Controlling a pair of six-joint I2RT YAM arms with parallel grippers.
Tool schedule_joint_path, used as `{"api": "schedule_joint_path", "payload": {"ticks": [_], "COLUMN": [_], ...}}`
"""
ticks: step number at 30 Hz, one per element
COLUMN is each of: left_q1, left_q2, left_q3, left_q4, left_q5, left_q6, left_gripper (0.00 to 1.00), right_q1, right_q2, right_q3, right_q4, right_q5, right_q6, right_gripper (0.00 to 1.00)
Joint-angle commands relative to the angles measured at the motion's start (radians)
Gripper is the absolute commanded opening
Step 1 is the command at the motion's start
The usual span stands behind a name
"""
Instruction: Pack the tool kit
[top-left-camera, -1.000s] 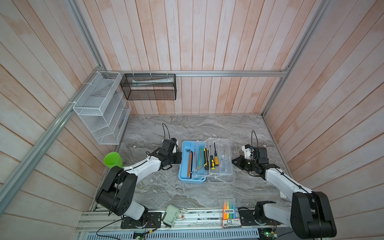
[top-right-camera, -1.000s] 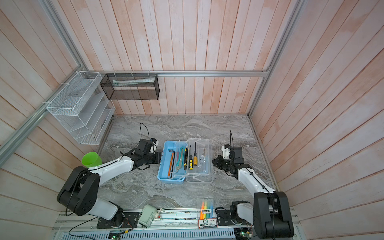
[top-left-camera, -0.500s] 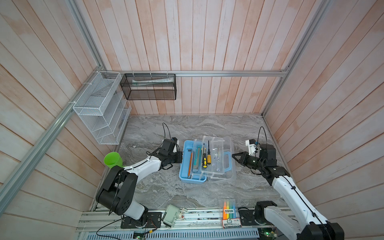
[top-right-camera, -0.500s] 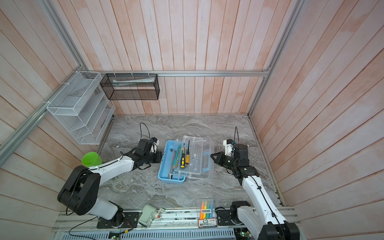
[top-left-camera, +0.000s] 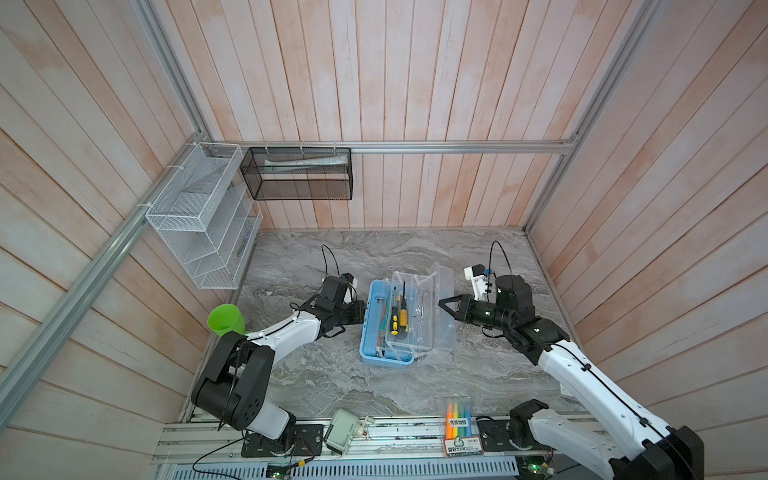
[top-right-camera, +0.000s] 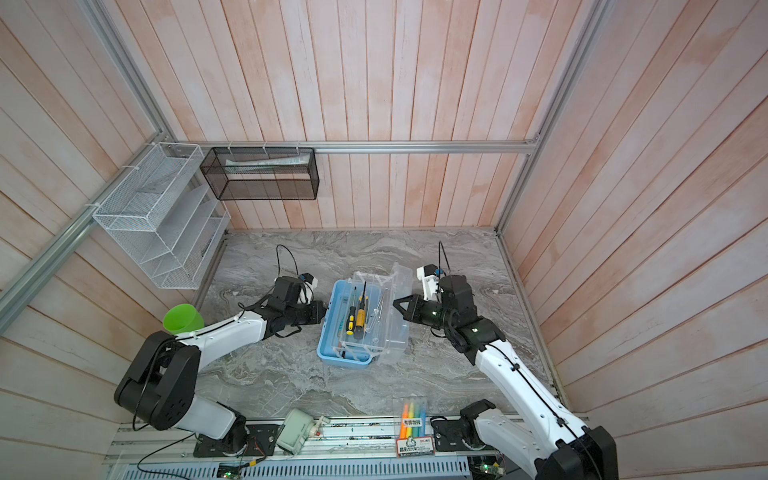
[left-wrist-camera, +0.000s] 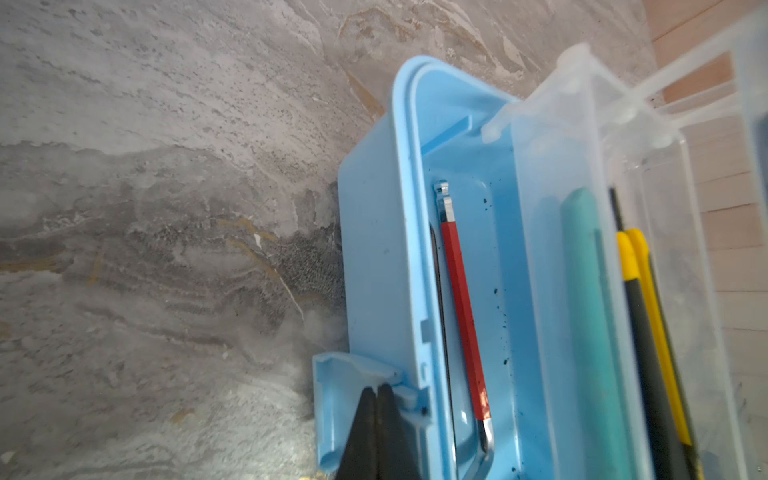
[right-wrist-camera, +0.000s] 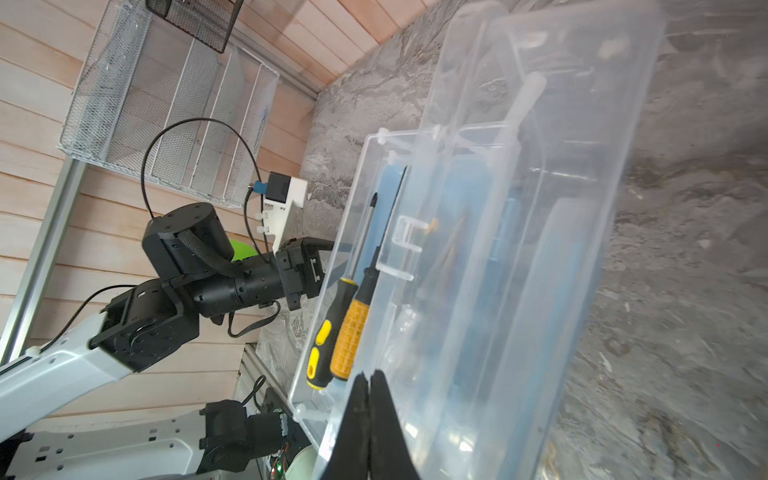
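Clear lid (top-left-camera: 432, 307) now tilted up, screwdrivers (top-left-camera: 397, 311) in tray — blue case (top-left-camera: 372, 320)

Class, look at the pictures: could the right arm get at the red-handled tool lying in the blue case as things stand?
Probably not. The half-raised clear lid stands between the right hand and the red-handled tool in the blue case.

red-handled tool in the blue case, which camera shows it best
The left wrist view: the red-handled tool lies in plain sight along the floor of the blue case. In both top views it is only a thin orange-red line beside the wall. The right wrist view does not show it clearly.
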Motion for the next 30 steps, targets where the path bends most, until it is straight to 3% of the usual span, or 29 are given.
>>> {"api": "schedule_joint_path", "payload": {"ticks": [1,11,18,23,27,30], "left_q1": [-0.005,-0.016,-0.043,-0.013,0.009,0.026], "left_q2": [-0.019,-0.026,-0.053,-0.078,-0.126,-0.172], "left_q3": [-0.021,-0.057,-0.063,-0.051,-0.035,0.026], "left_q4": [0.079,0.142,0.111,0.086,0.052,-0.065], "left_q5": [0.037,0.064,-0.019,-0.053,-0.096,-0.177], "left_q6": [-0.02,-0.063,-0.03,-0.02,-0.016,0.004], "left_gripper": [0.0,0.0,0.0,0.0,0.02,0.25], "right_q1": [0.067,0.197,0.23,0.251,0.249,0.229], "right_q2": [0.101,0.446,0.643,0.726,0.675,0.575], "right_q3": [0.087,0.385,0.564,0.723,0.78,0.691], "right_q4": [-0.105,-0.153,-0.145,-0.177,-0.243,-0.292], "right_q5": [0.102,0.144,0.091,0.073,0.153,0.232], "right_q6": [-0.021,-0.11,-0.163,-0.223,-0.283,-0.319], "right_gripper": [0.0,0.0,0.0,0.0,0.16,0.34]}}
